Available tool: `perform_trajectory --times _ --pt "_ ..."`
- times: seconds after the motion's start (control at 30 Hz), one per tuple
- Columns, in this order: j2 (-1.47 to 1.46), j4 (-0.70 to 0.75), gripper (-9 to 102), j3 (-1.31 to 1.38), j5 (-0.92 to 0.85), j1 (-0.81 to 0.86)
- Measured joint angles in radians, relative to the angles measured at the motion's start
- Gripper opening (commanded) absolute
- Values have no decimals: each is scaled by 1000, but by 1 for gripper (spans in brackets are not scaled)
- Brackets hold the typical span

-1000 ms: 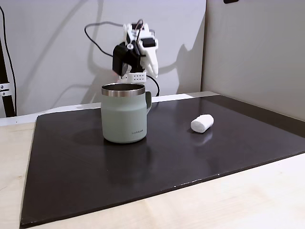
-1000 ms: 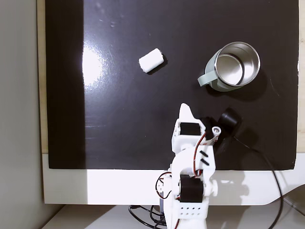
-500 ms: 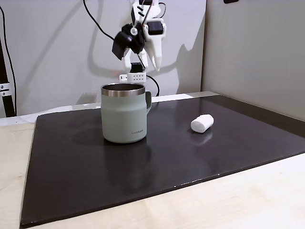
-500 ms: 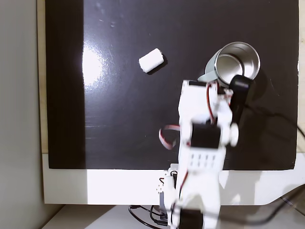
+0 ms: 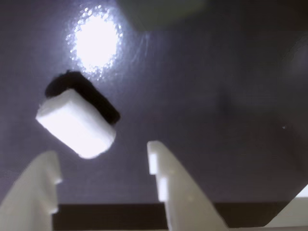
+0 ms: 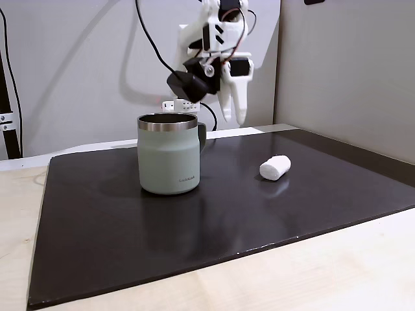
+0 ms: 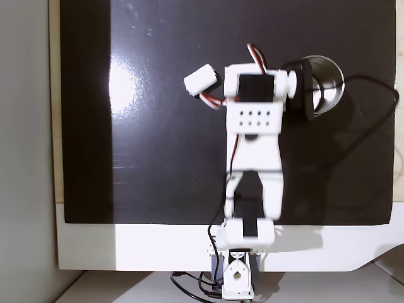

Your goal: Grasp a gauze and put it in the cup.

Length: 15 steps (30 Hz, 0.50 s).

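- Arm reaches out over the dark mat [image 6: 117,214], raised well above it; gripper [image 6: 235,116] points down, behind and right of the cup [image 6: 169,155] in a fixed view.
- Fingers [image 5: 168,183] are spread wide apart, holding nothing.
- Gauze [image 5: 75,123] lies on the mat ahead of the fingers, nearer the left one in the wrist view, clear of both.
- Gauze lies on its side, long axis diagonal across the gap.

Small white soft fabric roll [image 6: 275,167] lying on its side, right of centre; pale green steel-rimmed mug [image 6: 169,154] upright, left of centre.
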<state>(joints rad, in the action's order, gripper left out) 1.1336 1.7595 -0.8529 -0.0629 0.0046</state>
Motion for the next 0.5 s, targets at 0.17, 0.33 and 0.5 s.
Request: perform_trajectory --times 0.17,0.33,0.5 --pt "-130 31 29 158 -84 -41" --pt "-233 34 29 256 -183 -75" --pt "-339 35 32 350 -268 -81"
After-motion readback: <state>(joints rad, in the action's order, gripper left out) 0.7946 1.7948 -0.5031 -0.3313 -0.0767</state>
